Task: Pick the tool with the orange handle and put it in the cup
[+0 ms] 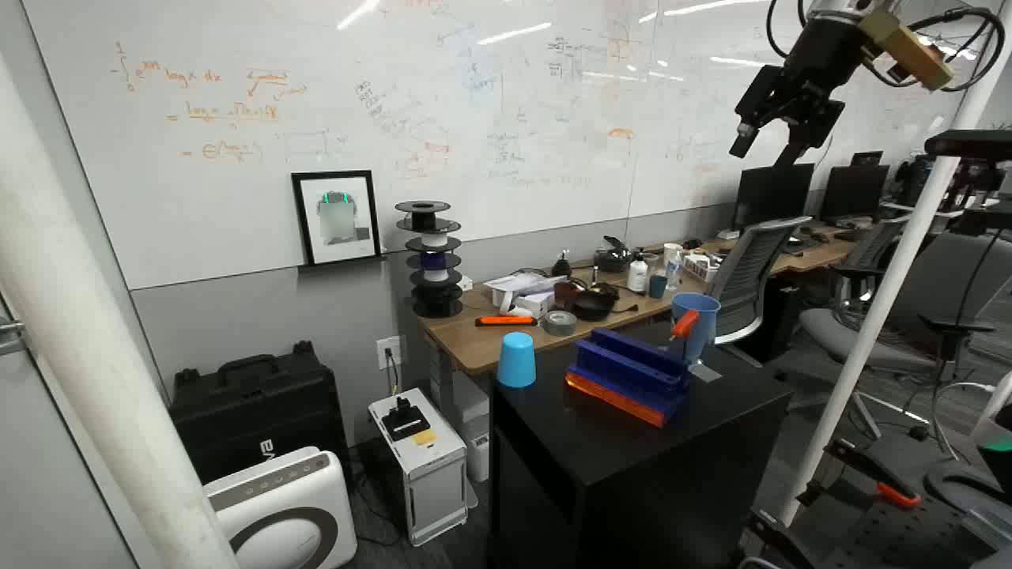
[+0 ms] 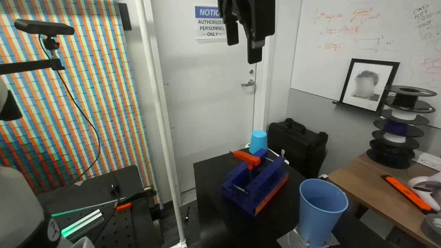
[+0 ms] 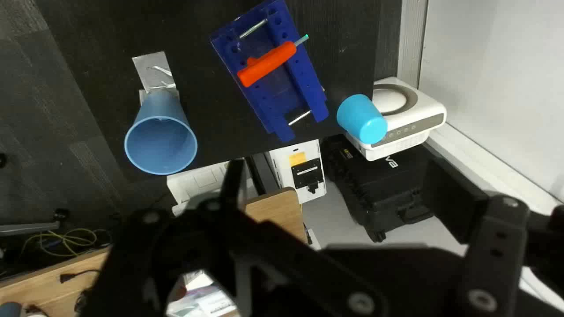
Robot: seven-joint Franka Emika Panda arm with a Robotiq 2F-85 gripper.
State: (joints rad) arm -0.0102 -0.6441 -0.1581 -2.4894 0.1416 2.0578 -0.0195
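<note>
- A long dark blue holder, plastic-looking and with orange along its lower side (image 1: 628,373), is placed on the flat black top of a cabinet (image 1: 589,449).
- The tool with the orange T-shaped handle (image 2: 246,157) is found in this holder, near one end. In an exterior view, its handle is seen above the holder, and its thin shaft is directed down inside.
- A tall, round, blue, plastic-looking cup (image 2: 318,224) is stood upright beside the holder, near it but apart. At the foot of this cup, shiny silver tape (image 3: 153,68) is seen.
- A smaller cup of bright sky-blue colour (image 1: 517,360) is set upside down, near the holder's end which is opposite to the tool.
- The black two-fingered gripper (image 1: 763,153) is held in the air, higher than the holder and well apart from it.
- Its fingers (image 1: 742,144) are spread wide, and only air is seen between them.
- In an exterior view, beyond the holder, a brown wooden desk (image 1: 464,344) is seen; by it, black round spools (image 1: 435,261) are stacked, and a grey roll of tape (image 1: 560,322) is laid.
</note>
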